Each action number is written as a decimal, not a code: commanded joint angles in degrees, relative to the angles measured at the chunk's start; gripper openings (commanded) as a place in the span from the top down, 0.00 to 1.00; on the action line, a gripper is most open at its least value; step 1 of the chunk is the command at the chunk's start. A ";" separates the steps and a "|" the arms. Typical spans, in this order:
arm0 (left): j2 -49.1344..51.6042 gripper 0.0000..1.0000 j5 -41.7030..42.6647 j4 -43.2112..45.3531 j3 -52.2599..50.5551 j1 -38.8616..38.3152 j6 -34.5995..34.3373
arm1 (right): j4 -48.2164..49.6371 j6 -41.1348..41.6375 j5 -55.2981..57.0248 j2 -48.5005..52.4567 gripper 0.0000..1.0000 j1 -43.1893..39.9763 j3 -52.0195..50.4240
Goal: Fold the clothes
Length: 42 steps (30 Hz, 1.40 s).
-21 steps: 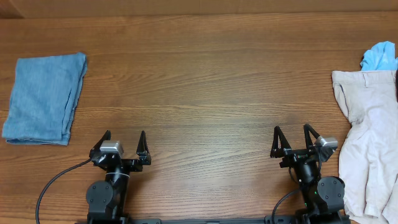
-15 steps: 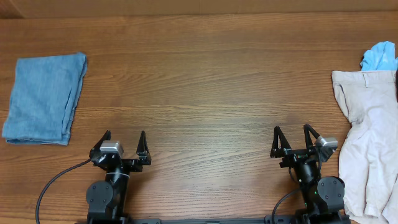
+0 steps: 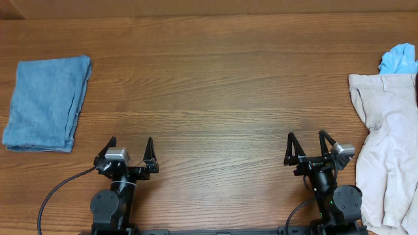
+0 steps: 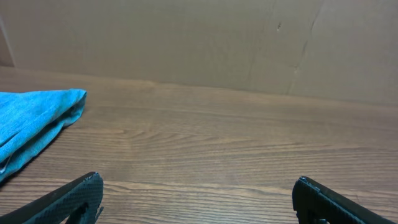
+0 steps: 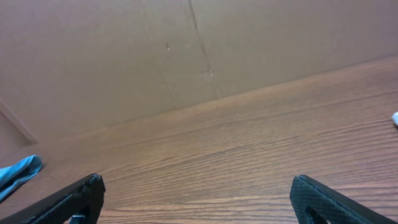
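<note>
A folded faded-blue garment [image 3: 46,102] lies at the table's left edge; it also shows in the left wrist view [image 4: 31,121] and its corner in the right wrist view [image 5: 18,173]. A beige garment [image 3: 386,156] lies crumpled along the right edge, with a light-blue one [image 3: 399,59] bunched behind it. The black piece is out of view. My left gripper [image 3: 130,143] is open and empty near the front edge, its fingertips wide apart in its wrist view [image 4: 198,186]. My right gripper [image 3: 305,139] is open and empty, just left of the beige garment; its wrist view [image 5: 198,186] shows only bare wood between the tips.
The wooden table [image 3: 215,85] spans the view. A brown cardboard wall [image 4: 199,43] stands along its far edge. A dark strip [image 3: 416,94] shows at the right frame edge beside the beige garment.
</note>
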 commanded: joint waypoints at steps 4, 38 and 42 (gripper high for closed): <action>-0.61 0.00 -0.57 -0.09 -0.24 0.09 1.07 | 0.39 -0.20 -0.26 -0.61 0.00 0.15 -0.61; -0.61 0.00 -0.57 -0.09 -0.24 0.09 1.07 | -58.47 0.92 21.99 76.72 0.00 -22.10 99.10; -0.61 0.00 -0.57 -0.09 -0.24 0.09 1.07 | -55.39 0.94 16.20 85.46 0.00 -36.02 100.02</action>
